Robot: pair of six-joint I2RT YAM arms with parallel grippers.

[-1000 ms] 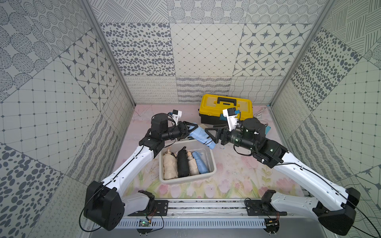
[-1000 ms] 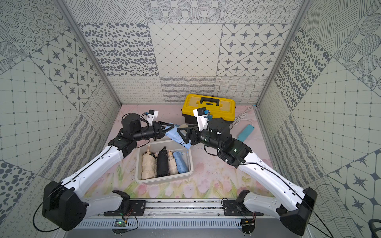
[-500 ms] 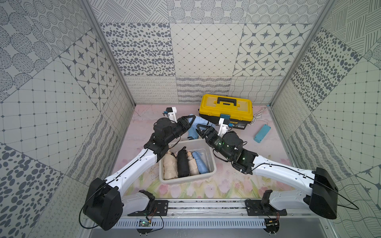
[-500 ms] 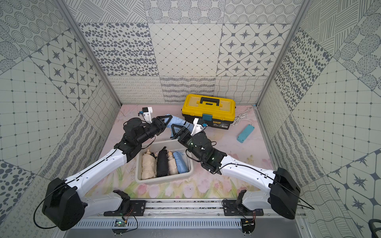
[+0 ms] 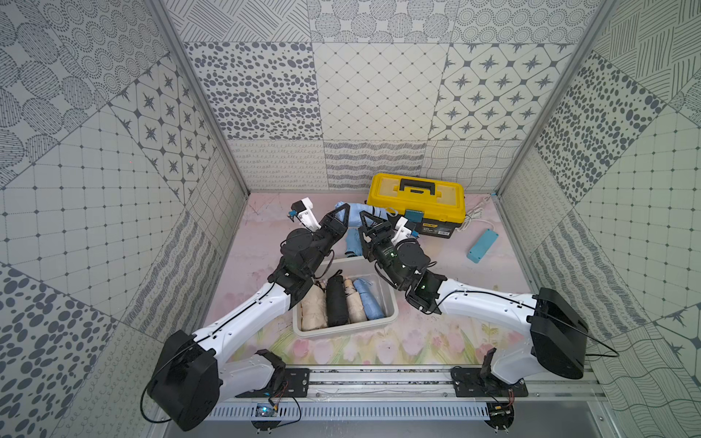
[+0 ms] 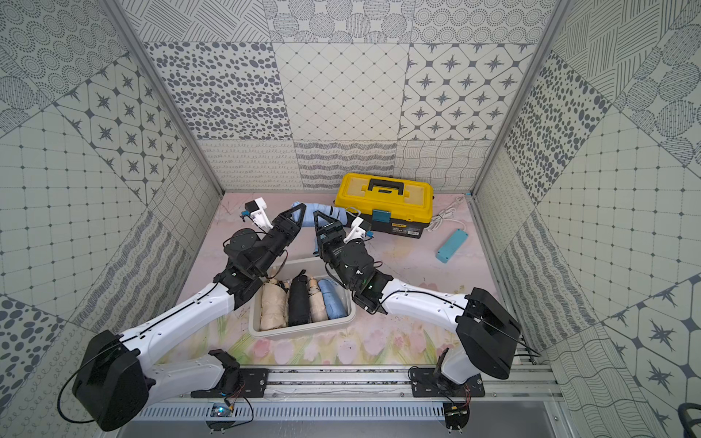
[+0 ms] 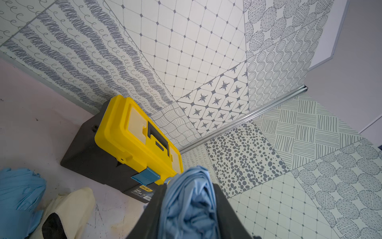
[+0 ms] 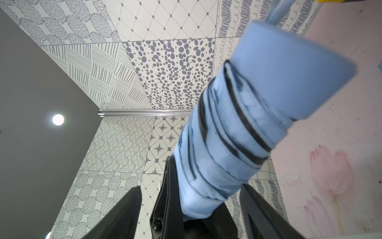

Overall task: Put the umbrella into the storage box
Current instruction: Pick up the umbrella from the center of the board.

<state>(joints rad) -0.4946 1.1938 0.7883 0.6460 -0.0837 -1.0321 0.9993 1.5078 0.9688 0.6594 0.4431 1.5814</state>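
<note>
Toward the desk's far edge, in both top views, the left gripper (image 5: 342, 213) clamps the blue folded umbrella (image 5: 358, 211), long axis toward the toolbox (image 5: 415, 197), storage box (image 5: 343, 333) nearer the front. Left wrist: fabric pinched. Right wrist: right gripper (image 8: 190, 188) wide open, straddling it.

Both arms are stretched from the near side past the storage box (image 5: 343, 332). The left arm (image 5: 246, 314) is laid across the box's far-left corner, with its black wrist held over the far-left rim. The left gripper (image 5: 341, 214) is placed beyond the far rim and is clamped on one end of a light-blue folded umbrella (image 5: 358, 209); in the left wrist view, blue fabric is seen pinched between both jaws. The right arm (image 5: 485, 307) is angled in from the box's right side, with its wrist held over the far-right corner. The right gripper (image 5: 373, 222) is also placed beyond the far rim, just beside the left gripper, with its jaws spread wide on either side of the umbrella.
</note>
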